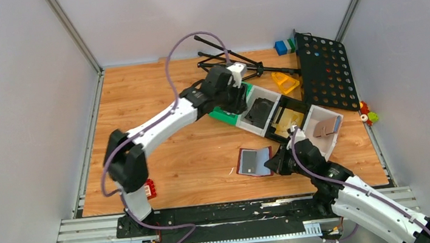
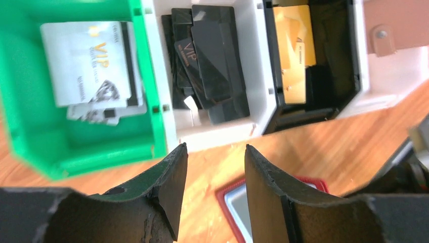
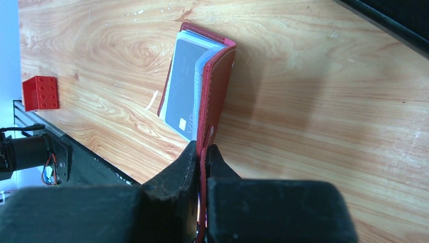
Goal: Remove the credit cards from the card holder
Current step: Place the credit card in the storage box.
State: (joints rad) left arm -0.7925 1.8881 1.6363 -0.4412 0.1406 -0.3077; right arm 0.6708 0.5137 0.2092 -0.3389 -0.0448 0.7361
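Note:
The dark-red card holder [image 1: 254, 161] lies open on the wooden table, near the front. In the right wrist view the card holder [image 3: 215, 86] shows grey cards [image 3: 183, 96] in its pockets. My right gripper [image 3: 203, 148] is shut on the holder's red cover edge and tab. It shows in the top view [image 1: 279, 162] at the holder's right side. My left gripper [image 2: 215, 152] is open and empty, above the table edge of the bins. It shows in the top view [image 1: 235, 98] over the green bin. A corner of the holder [image 2: 238, 205] shows between its fingers.
A row of bins sits at the back: a green bin [image 2: 30, 136] with silver VIP cards, a white bin [image 2: 255, 76] with black cards, a black bin [image 2: 354, 55] with gold cards, a white bin [image 1: 331, 136] with a brown wallet. A red block [image 1: 150, 189] lies front left. A black perforated panel [image 1: 324, 72] stands back right.

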